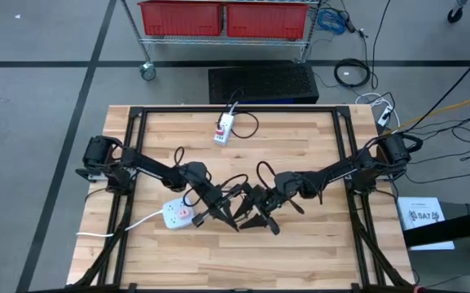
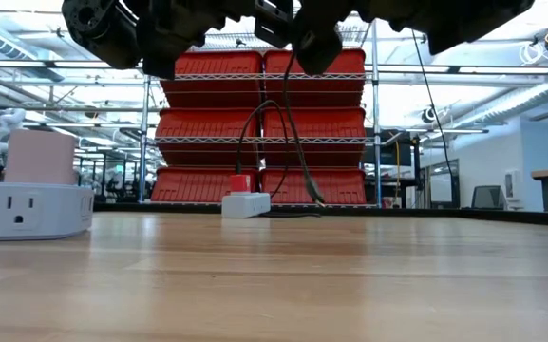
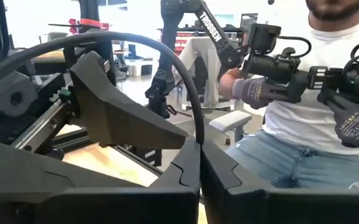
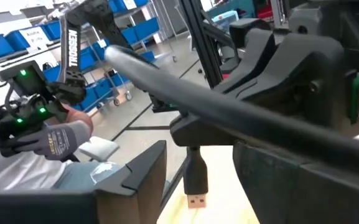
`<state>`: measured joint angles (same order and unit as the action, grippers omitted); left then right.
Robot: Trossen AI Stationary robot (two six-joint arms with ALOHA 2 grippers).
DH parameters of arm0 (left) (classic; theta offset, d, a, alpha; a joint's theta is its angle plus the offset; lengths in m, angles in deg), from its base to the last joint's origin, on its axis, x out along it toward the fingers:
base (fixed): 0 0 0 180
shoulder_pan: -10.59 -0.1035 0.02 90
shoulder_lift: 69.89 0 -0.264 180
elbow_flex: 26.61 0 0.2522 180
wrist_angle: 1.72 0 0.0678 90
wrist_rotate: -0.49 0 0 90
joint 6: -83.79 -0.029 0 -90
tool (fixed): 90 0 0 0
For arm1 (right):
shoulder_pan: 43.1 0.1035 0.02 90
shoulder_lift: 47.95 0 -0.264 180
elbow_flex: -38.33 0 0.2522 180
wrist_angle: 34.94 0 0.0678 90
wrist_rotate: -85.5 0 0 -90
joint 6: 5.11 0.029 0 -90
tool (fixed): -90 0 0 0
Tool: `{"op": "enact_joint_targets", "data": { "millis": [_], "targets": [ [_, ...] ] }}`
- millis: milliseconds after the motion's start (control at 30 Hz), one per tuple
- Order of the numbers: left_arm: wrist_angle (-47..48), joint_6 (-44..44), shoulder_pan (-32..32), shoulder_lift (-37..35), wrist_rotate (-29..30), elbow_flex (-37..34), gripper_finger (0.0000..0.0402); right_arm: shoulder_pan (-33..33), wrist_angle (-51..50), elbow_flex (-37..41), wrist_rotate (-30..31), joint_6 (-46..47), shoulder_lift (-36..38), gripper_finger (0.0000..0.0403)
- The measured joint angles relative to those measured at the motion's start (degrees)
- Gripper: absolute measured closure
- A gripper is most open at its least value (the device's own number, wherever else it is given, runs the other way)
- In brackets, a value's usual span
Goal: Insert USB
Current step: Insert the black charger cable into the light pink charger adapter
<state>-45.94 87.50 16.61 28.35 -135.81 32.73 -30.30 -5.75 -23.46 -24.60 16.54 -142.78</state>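
Above the bench's middle, toward its front edge, my left tool (image 1: 236,213) is clamped shut on the thin black cable (image 3: 167,56). My right tool (image 4: 198,180) stands open around the black USB plug (image 4: 195,185), which hangs unsupported. Risk: the plug swings or twists, so my closing grasp misses it.

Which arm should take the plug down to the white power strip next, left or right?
Left, probably. The left gripper is shut on the black cable, with the USB plug hanging below, and it sits beside the white power strip. The right gripper is open, holding nothing.
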Motion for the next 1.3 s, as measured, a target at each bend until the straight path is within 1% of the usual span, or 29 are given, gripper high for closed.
{"op": "enact_joint_targets", "data": {
  "millis": [200, 600, 800, 967, 1067, 1300],
  "targets": [
    [-1.21, -0.15, 0.0, 0.0, -0.02, 0.0, 0.0401, -0.04, 0.88, 0.0, -1.02, 1.8, 0.02, 0.0227],
    [-1.55, -0.02, 0.0, 0.0, -0.12, 0.15, 0.0401, -0.02, 0.98, 0.0, -0.74, 2.62, 0.05, 0.0227],
    [-3.26, 0.35, -0.02, 0.0, 0.02, 0.17, 0.0401, -0.02, -1.32, 0.0, -0.91, 3.04, 0.07, 0.0227],
    [-3.34, 0.42, -0.07, 0.0, 0.02, 0.24, 0.0401, -0.02, -1.19, 0.0, -0.57, 3.18, 0.07, 0.0227],
    [-3.34, 0.44, -0.07, 0.0, 0.33, 0.24, 0.0401, 0.07, -1.34, 0.0, 0.63, 2.88, 0.07, 0.0227],
    [-3.17, 1.31, -0.07, 0.0, 0.85, 0.55, 0.0401, 0.34, -1.26, 0.0, 0.72, 3.12, 0.07, 0.0228]
  ]
}}
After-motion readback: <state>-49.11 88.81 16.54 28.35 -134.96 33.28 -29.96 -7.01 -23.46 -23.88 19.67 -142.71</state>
